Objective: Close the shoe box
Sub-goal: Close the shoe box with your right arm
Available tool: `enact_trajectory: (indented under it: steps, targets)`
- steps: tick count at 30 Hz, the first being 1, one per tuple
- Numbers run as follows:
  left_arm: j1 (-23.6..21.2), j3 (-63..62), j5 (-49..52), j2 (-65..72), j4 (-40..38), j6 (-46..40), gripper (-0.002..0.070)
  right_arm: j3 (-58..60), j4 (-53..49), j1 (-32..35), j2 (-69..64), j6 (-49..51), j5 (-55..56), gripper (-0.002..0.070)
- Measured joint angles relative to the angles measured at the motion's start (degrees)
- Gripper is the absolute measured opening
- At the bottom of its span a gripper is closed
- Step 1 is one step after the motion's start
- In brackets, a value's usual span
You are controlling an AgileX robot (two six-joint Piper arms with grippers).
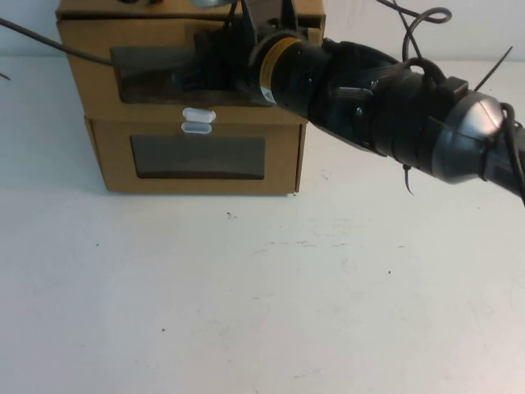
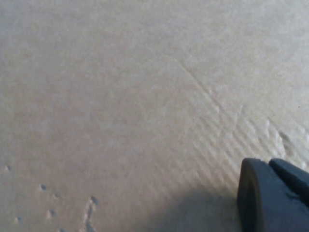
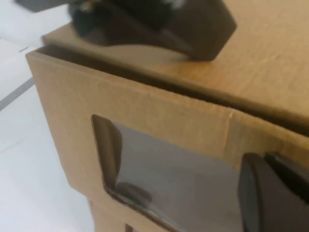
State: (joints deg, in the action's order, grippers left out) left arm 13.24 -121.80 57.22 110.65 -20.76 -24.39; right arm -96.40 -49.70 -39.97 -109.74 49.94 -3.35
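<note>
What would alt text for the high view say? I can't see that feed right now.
Two brown cardboard boxes are stacked at the table's far edge, and the right arm reaches in from the right with its right claw at the upper shoe box's windowed front. The lower box shows its own window below. The left claw is only partly in view at the top edge.

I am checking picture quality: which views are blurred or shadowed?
High view: sharp; the right gripper darkens the shoe box window. Left wrist view: soft cardboard, a shadow beside the left gripper. Right wrist view: a blurred dark object along one edge.
</note>
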Motion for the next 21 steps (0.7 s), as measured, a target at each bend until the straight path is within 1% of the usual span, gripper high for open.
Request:
enact_trajectory:
  steps: [11,16,19,21]
  targets:
    - [0.0,0.0,-0.12,-0.1,-0.33,-0.19,-0.0002,-5.32,0.0,1.84,-4.7,0.0,1.7,-0.0013]
    - [0.0,0.0,-0.23,-0.1,-0.51,-0.43,-0.0002,-5.6,0.0,2.1,-4.98,0.67,2.1,-0.0013]
    - [0.0,0.0,-0.59,-0.45,-0.51,-1.17,-0.0002,-4.96,0.0,1.55,-3.69,1.06,0.03,-0.0013]
    - [0.0,0.0,-1.12,-1.46,-0.26,-1.55,-0.0002,-3.28,0.0,0.75,-1.38,1.06,-3.92,-0.0013]
